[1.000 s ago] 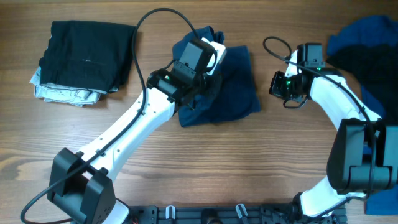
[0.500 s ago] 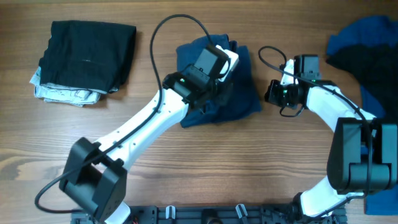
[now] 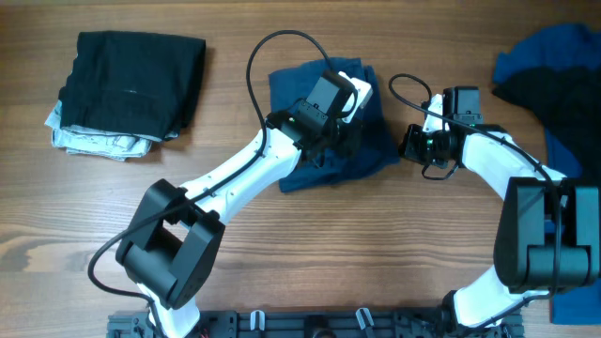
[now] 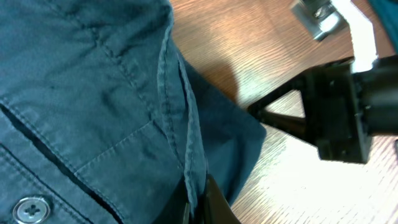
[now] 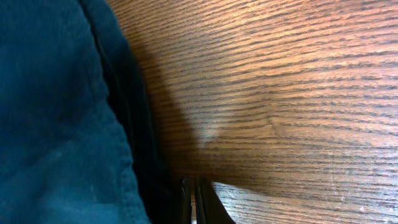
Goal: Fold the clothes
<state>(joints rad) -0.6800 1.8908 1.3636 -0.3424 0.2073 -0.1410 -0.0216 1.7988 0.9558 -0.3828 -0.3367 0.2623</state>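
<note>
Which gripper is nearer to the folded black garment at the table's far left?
Left. The left gripper is over the navy trousers, right of the folded black garment; the right gripper is farther right, past the trousers.

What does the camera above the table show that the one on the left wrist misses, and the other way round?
Only the overhead view shows the folded black garment on the pale one. Only the left wrist view shows the small button. Both show the navy trousers, the wooden table and the right claw.
</note>
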